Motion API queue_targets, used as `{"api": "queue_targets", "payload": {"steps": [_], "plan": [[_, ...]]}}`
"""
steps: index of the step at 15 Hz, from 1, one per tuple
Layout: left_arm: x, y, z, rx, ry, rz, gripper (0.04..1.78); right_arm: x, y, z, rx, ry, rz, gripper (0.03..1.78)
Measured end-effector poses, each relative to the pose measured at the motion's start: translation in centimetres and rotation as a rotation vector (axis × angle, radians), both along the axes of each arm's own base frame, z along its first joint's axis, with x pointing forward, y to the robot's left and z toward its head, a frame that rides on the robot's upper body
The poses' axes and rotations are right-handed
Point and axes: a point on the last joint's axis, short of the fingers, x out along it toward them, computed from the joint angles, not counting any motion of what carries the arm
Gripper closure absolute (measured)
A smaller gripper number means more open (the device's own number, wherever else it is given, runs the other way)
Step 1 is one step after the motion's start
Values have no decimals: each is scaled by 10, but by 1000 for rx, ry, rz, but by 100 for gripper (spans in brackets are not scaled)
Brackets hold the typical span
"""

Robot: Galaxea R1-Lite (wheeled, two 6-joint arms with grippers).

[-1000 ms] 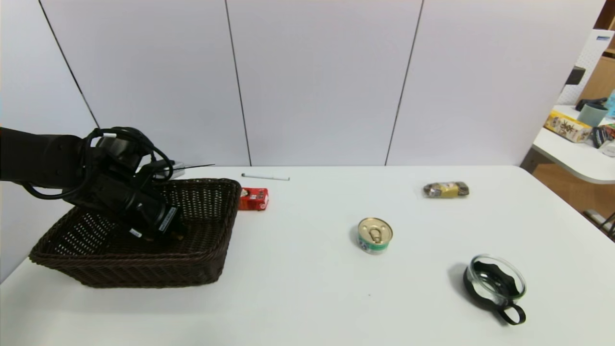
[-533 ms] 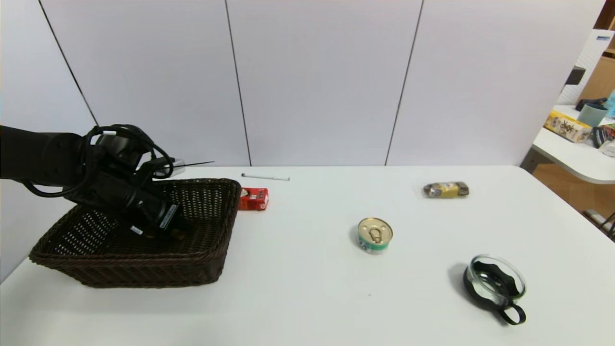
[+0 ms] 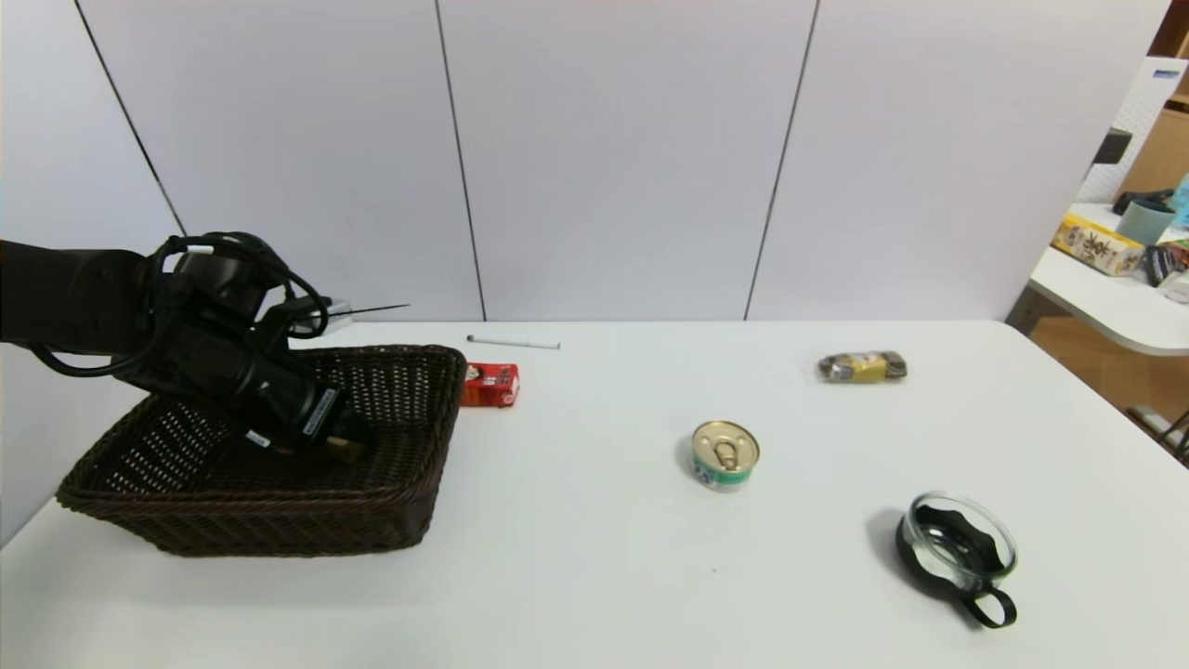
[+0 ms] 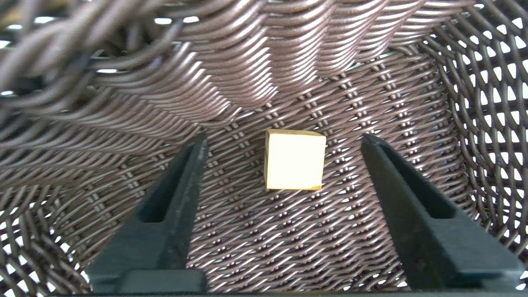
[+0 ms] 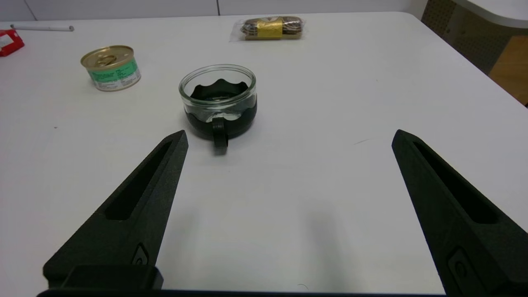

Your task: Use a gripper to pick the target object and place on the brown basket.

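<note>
Luckily the left tool (image 4: 284, 144) stood wide, cube (image 4: 294, 160) free between its fingers (image 4: 181, 181) on the basket (image 4: 371, 103) floor; lifting carelessly might snag the weave.

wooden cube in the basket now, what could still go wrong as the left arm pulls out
1. The wooden cube lies between the open fingers of the left end effector; a sideways retreat might knock it.
2. The end effector sits low inside the brown basket, so it could snag the woven wall and drag it.
</note>
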Motion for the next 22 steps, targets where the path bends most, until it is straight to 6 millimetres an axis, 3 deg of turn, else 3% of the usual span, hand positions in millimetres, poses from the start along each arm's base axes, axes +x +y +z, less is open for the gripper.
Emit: {"api": "queue_targets", "payload": {"steps": [8, 13, 18, 22], "plan": [[-9, 7, 15, -1, -44, 20, 24, 0, 0, 0, 0, 0, 0, 10], [-20, 9, 38, -3, -144, 31, 18, 0, 0, 0, 0, 0, 0, 10], [-42, 10, 83, -24, -363, 52, 15, 0, 0, 0, 0, 0, 0, 10], [-83, 9, 126, -66, -578, 81, 14, 0, 0, 0, 0, 0, 0, 10]]}}
